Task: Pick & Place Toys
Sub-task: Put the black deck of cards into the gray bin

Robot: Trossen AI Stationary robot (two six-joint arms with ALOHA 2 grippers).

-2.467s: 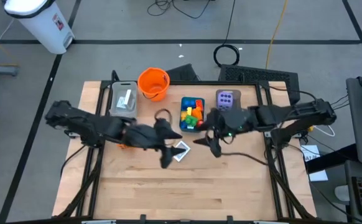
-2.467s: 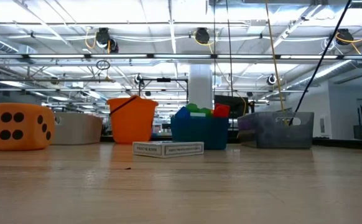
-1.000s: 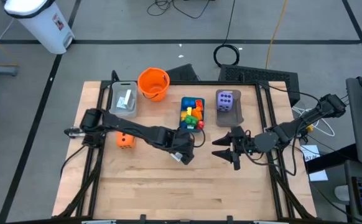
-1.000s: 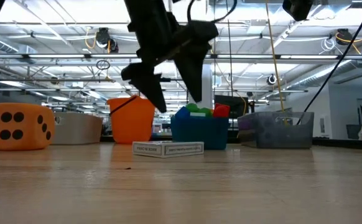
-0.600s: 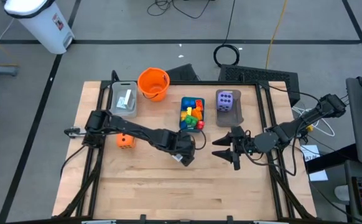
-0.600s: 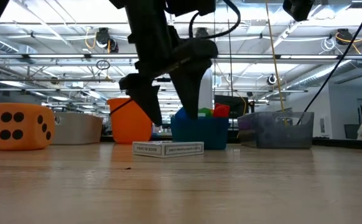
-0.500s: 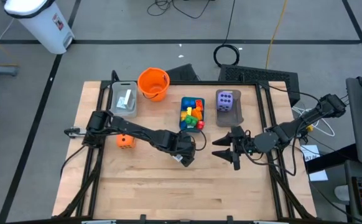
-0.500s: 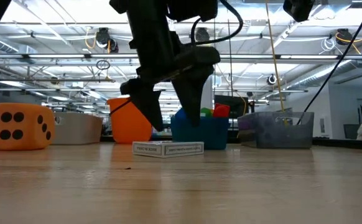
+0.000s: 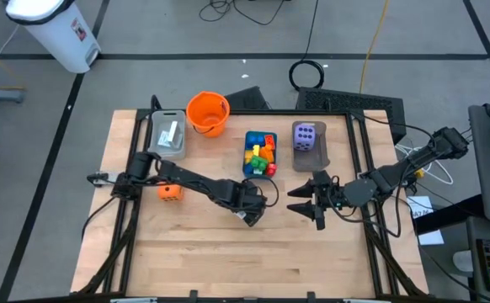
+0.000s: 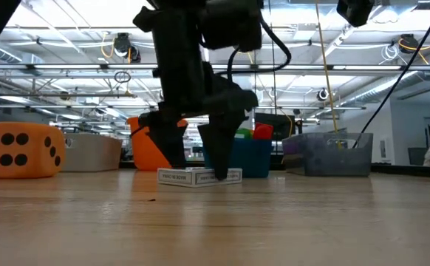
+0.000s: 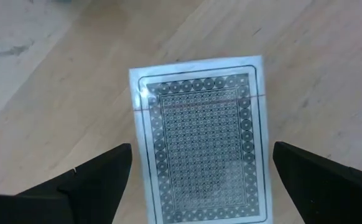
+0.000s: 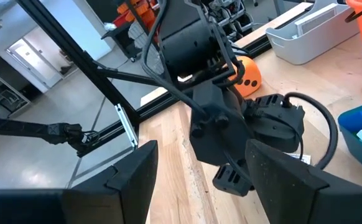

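The left gripper (image 10: 198, 174) is down at the middle of the counter (image 9: 228, 261), its fingers (image 11: 100, 174) spread wide on either side of the card box (image 11: 199, 137), one finger off each long edge and neither seen pressing on it. The box lies flat on the wood with its patterned back up; in the low view the finger tips reach down to its level, one behind it and one in front. From above, the left gripper (image 9: 249, 212) covers the box, and the left arm stretches back over the counter toward the left edge. Beside that arm, nearer the left side, the orange die (image 9: 169, 192) sits on the wood, well apart from the box; in the low view the die (image 10: 21, 150) stands at the far left. The right gripper (image 9: 304, 202) hangs above the counter to the right of the left one, holding nothing, its fingers (image 12: 131, 180) parted partway and pointed at the left arm. Farther back, the blue tray (image 9: 248, 147) holds a heap of coloured bricks (image 9: 259, 155). To its right the purple die (image 9: 307, 136) rests in a grey tray (image 9: 321, 156). At the back left stand the orange bucket (image 9: 208, 114) and a second grey tray (image 9: 167, 135) with a white card (image 9: 171, 133) in it.
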